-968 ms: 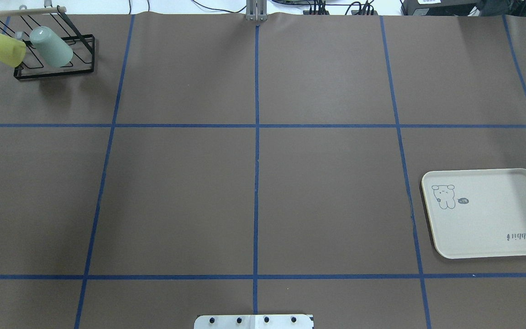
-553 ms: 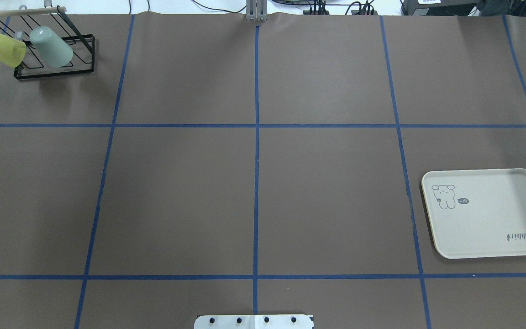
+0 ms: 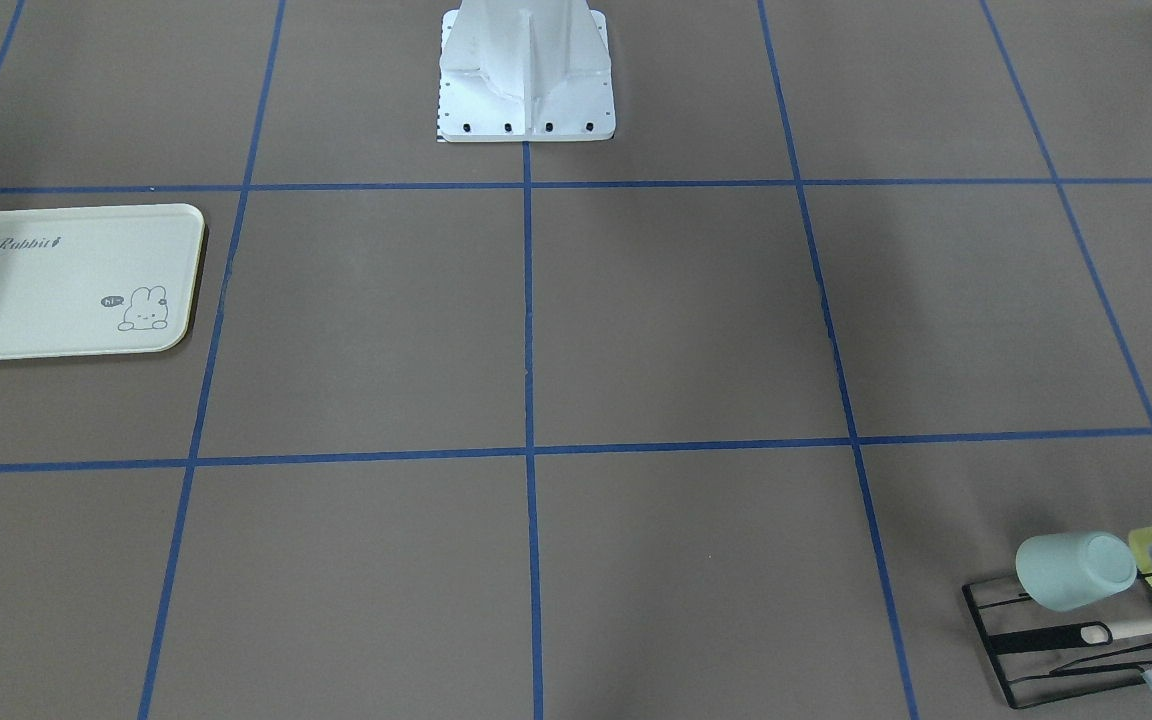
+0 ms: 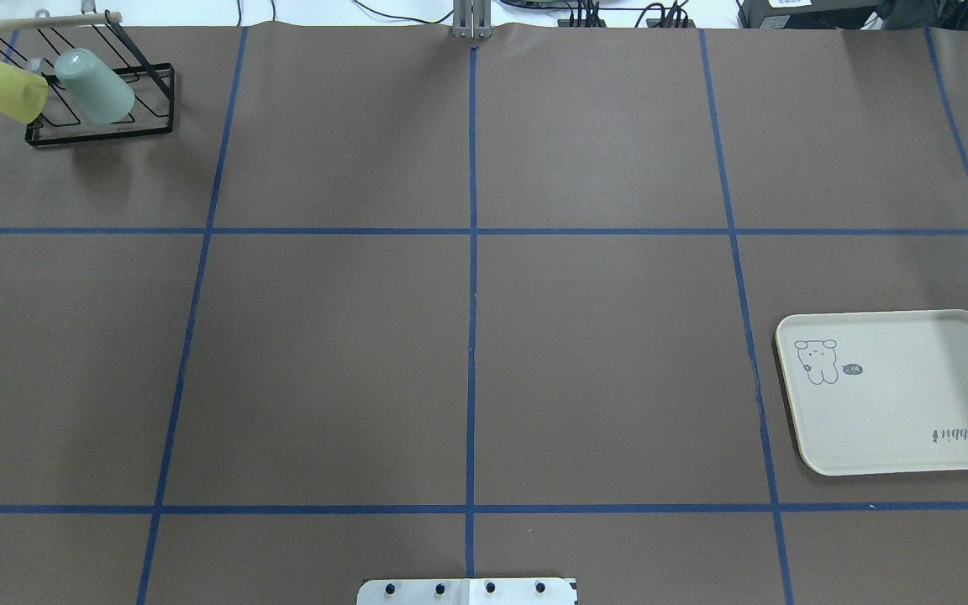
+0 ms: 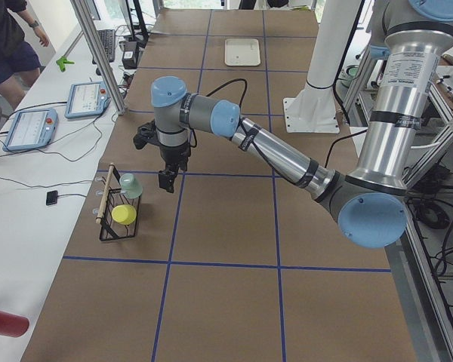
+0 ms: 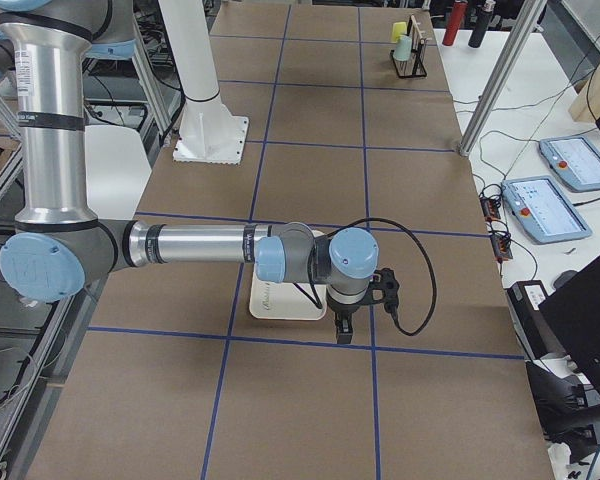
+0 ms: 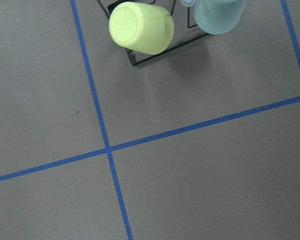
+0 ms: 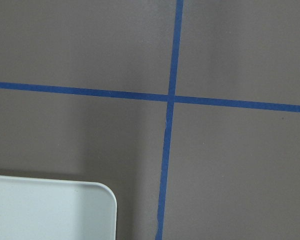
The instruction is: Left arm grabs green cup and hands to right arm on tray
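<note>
Left gripper [image 5: 167, 183] near rack [image 4: 102, 135], green cup [image 4: 95, 86] racked

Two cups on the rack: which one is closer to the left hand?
The yellow-green cup, at the left end of the rack in the overhead view. The left hand hangs beside it; the pale mint-green cup sits at the other end, farther off.
</note>
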Controlling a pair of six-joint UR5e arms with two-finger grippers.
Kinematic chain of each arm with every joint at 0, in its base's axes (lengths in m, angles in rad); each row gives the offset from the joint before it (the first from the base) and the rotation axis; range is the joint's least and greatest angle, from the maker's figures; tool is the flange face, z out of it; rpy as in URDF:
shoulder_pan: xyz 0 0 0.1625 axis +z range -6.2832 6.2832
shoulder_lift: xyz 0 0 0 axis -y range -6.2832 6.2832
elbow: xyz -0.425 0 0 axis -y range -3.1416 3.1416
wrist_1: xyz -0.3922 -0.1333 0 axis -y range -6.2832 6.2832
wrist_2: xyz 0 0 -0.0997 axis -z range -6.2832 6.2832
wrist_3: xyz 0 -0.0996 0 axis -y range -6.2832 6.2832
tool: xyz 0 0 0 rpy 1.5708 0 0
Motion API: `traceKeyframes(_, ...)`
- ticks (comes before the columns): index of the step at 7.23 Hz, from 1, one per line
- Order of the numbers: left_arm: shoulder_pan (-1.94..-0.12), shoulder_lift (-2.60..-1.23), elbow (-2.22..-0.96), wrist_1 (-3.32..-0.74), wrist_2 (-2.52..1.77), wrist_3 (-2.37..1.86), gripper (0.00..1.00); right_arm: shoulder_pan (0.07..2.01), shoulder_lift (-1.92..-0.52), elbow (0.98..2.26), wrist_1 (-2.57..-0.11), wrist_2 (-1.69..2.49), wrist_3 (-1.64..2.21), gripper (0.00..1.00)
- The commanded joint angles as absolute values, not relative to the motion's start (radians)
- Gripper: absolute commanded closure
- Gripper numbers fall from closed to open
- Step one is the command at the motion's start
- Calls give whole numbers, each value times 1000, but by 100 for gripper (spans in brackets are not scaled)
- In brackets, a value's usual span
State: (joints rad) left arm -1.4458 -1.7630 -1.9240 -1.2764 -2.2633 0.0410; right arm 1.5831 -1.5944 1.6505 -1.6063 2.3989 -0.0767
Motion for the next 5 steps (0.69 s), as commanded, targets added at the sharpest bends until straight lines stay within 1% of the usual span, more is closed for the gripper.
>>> traceKeyframes(1,-1381,-1766,-1911,-1453,-2264,-190,0,1583,-1594,1661,-1606,2398,-77,1)
traceKeyframes(2,-1370,-1769,-1884,-1556,-2264,-312,0,1583,-1595,1664,-1606,2398,-77,1)
traceKeyframes(4,-1355,-1770,-1791,-1804,-2258,-514,0,1583,-1597,1666,-1606,2395,-77,1)
traceKeyframes(5,-1320,-1766,-1783,-1916,-2167,-649,0,1583,-1597,1666,-1606,2393,-77,1)
